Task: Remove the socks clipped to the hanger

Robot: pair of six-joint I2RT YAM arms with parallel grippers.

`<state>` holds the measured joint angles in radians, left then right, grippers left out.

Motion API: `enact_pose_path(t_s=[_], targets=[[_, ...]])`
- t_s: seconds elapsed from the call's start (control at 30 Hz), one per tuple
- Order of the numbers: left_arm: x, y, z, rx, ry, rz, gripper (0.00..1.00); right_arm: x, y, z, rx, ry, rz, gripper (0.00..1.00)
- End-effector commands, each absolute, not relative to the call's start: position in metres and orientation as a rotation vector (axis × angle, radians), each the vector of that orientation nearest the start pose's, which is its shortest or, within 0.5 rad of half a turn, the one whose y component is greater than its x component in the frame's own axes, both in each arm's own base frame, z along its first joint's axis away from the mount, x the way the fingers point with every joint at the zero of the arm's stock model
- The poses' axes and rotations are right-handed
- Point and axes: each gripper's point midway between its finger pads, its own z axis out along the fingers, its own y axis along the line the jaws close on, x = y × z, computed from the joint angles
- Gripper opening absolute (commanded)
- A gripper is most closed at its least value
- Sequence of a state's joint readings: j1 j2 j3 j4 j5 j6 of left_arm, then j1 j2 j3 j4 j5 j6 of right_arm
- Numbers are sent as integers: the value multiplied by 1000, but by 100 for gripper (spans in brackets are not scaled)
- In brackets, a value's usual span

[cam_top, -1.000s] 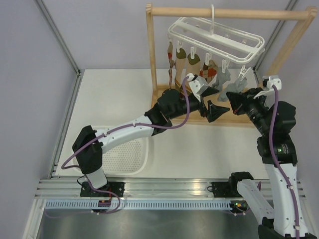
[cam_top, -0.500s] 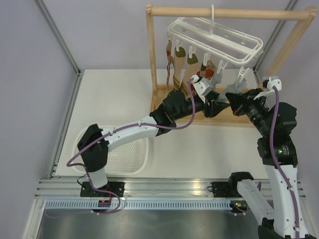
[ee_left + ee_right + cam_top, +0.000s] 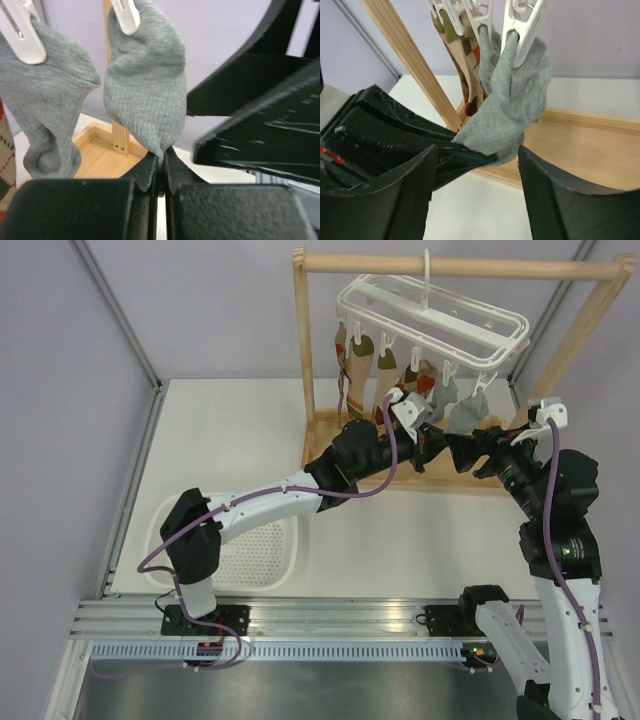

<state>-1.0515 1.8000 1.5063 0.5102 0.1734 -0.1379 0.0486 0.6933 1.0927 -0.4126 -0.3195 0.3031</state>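
Observation:
The white hanger (image 3: 432, 316) hangs by its hook from the wooden rail, with several socks clipped under it. My left gripper (image 3: 161, 161) is shut on the lower tip of a grey sock (image 3: 146, 95) that a white clip (image 3: 125, 16) still holds at the top. A second grey sock (image 3: 45, 105) hangs to its left. In the right wrist view the same held sock (image 3: 512, 112) droops between my right gripper's (image 3: 477, 167) open fingers (image 3: 557, 195), which do not touch it. From above, the left gripper (image 3: 447, 445) and right gripper (image 3: 478, 452) meet under this sock (image 3: 466, 416).
Patterned socks (image 3: 362, 358) hang on the hanger's left clips. The wooden rack (image 3: 450, 266) stands on a tray base (image 3: 335, 425) at the back. A white perforated basket (image 3: 250, 550) lies near the left arm's base.
The left gripper moved to the grey sock and shut on its tip. The right gripper, shut on that sock before, has opened and let go.

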Motion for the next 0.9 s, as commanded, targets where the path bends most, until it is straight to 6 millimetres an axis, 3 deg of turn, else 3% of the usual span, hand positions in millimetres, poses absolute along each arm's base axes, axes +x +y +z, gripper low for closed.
enact_pose_path(t_s=[0.0, 0.17, 0.33, 0.47, 0.67, 0.87], targets=[[265, -517, 390, 721, 1213, -1061, 2, 237, 69, 397, -37, 1617, 457, 71], [268, -512, 388, 702, 1253, -1045, 2, 223, 53, 415, -30, 1584, 350, 76], [268, -510, 386, 696, 1280, -1046, 2, 235, 38, 434, 31, 1572, 275, 76], [268, -511, 387, 689, 1283, -1053, 2, 244, 35, 464, 47, 1518, 266, 76], [270, -511, 393, 666, 1282, -997, 2, 265, 29, 470, 95, 1530, 238, 74], [272, -515, 388, 660, 1316, -897, 2, 266, 28, 478, 122, 1495, 258, 72]])
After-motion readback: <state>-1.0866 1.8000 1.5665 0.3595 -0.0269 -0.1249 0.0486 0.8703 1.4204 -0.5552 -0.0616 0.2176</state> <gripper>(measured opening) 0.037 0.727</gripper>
